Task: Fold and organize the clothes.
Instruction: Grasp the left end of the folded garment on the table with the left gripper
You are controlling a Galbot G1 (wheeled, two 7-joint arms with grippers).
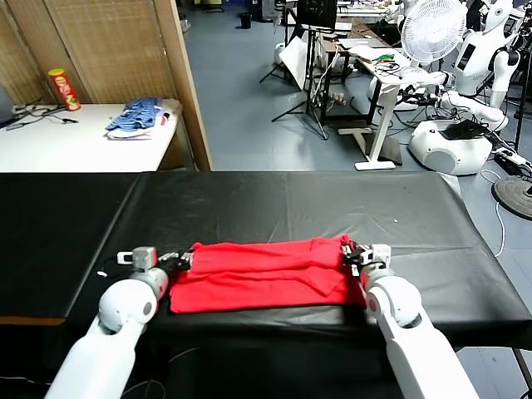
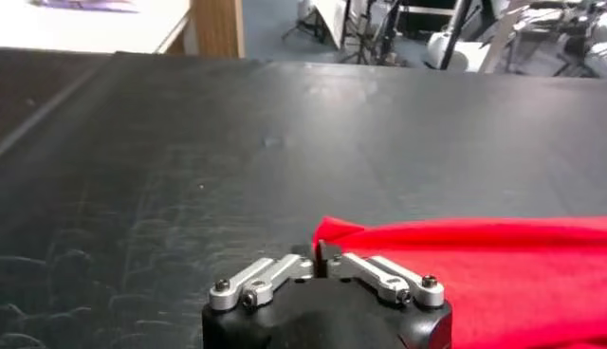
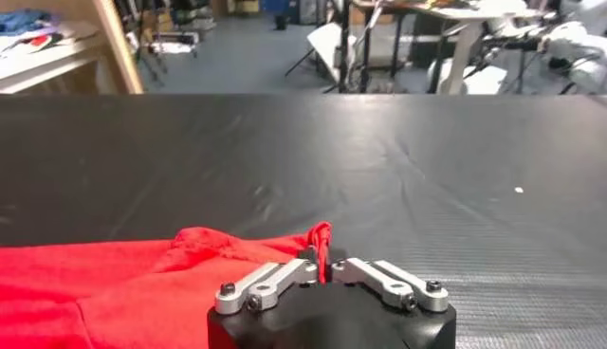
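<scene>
Head view: a red T-shirt [image 1: 264, 274] lies folded into a wide band on the black table cover [image 1: 291, 204], close to the near edge and stretched from side to side. The left gripper [image 1: 184, 259] sits at the shirt's left end, at its far corner, and the right gripper [image 1: 352, 253] at the right end, also at the far corner. Both white arms reach in from the near edge, low over the cloth. Beyond the black table, on a white table [image 1: 75, 141] at the far left, lie a blue-and-white pile of fabric [image 1: 137, 118] and an upright red and yellow can [image 1: 63, 89]. A white fan [image 1: 432, 32] stands among desks and stands in the room behind.

Left wrist view: the left gripper [image 2: 321, 254] is closing its fingers on the corner edge of the red T-shirt [image 2: 493, 270], which rises in a small fold just by their tips. The rest of the shirt spreads flat away to one side over the black table cover [image 2: 237, 142].

Right wrist view: the right gripper [image 3: 322, 254] is pinched tight on the shirt's edge, and a thin ridge of the red T-shirt [image 3: 123, 284] stands up between the fingertips. Rumpled cloth bunches just beside it, the rest lying on the black table cover [image 3: 379, 152].
</scene>
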